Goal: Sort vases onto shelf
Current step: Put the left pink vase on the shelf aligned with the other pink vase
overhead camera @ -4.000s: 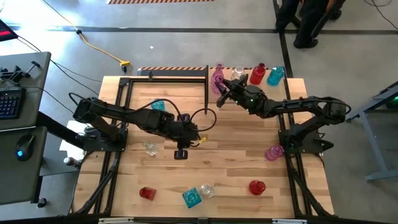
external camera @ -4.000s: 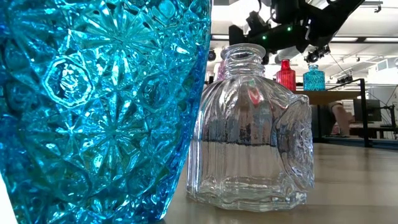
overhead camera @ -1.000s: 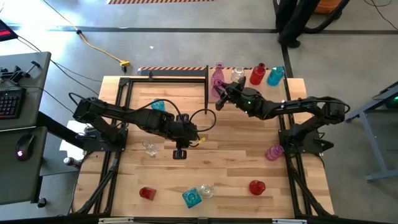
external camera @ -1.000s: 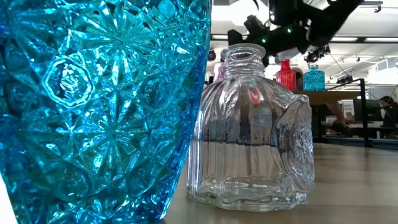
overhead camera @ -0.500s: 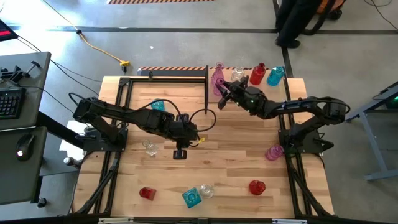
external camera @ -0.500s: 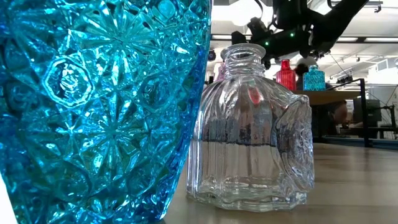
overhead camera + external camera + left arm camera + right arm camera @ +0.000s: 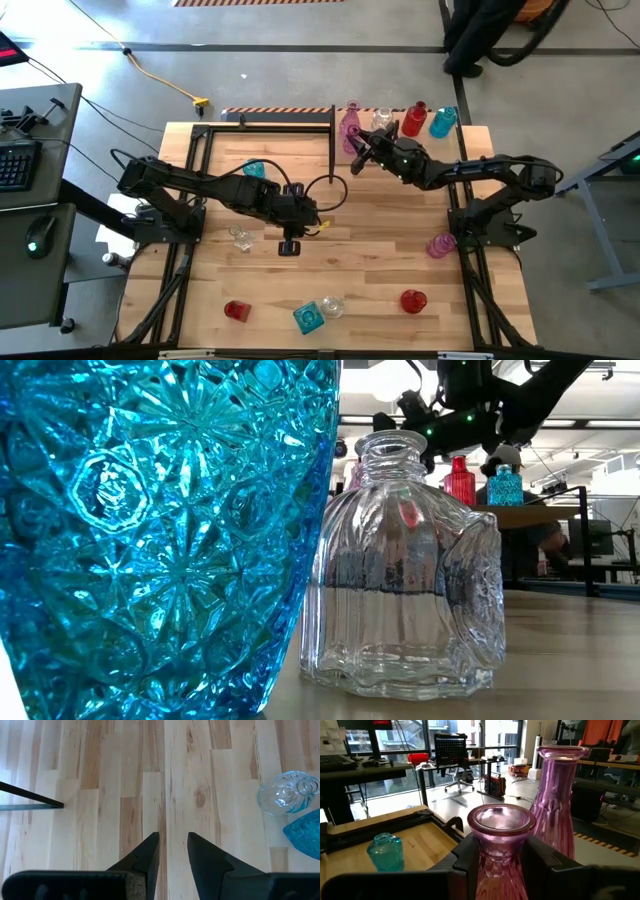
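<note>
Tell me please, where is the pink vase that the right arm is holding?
In the high view, the pink vase sits between the right gripper's fingers at the table's far edge, beside a taller pink vase.

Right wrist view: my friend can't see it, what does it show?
The right gripper has its jaws around the neck of a pink vase. A taller pink vase stands just behind, and a small teal vase sits on the wooden shelf.
</note>
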{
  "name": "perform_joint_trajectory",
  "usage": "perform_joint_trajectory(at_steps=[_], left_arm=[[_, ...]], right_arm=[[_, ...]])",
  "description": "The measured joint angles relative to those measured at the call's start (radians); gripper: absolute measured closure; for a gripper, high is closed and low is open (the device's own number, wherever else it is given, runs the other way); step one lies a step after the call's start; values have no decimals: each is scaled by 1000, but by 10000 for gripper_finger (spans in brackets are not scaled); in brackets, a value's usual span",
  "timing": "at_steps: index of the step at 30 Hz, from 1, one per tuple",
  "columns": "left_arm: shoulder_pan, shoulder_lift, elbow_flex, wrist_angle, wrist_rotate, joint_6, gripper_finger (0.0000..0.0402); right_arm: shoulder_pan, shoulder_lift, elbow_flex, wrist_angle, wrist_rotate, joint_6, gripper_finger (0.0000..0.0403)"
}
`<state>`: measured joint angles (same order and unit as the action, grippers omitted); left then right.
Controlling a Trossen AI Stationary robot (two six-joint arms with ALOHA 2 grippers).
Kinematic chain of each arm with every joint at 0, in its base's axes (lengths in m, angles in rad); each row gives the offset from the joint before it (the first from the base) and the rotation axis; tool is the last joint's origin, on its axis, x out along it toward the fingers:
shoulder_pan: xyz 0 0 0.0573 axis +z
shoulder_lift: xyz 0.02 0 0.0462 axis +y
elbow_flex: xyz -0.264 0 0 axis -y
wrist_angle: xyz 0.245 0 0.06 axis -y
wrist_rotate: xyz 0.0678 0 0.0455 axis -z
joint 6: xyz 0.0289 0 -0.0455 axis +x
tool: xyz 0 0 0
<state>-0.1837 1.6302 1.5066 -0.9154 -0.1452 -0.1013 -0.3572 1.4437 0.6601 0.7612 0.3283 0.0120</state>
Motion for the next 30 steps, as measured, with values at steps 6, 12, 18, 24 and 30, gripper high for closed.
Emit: perform_joint_trajectory(at_steps=[6,12,18,24,30], left_arm=[[0,0,0,0,0,1,312],[0,0,0,0,0,6,312],[0,0,0,0,0,7,312],[0,0,0,0,0,8,312],[0,0,0,0,0,8,312]], right_arm=[[-3,0,0,2,-7,-10,309],[-3,0,0,3,-15,-13,308],[-3,0,0,4,-22,-25,308],[-3,0,0,5,-22,-38,308],[-3,0,0,5,-22,-32,308]])
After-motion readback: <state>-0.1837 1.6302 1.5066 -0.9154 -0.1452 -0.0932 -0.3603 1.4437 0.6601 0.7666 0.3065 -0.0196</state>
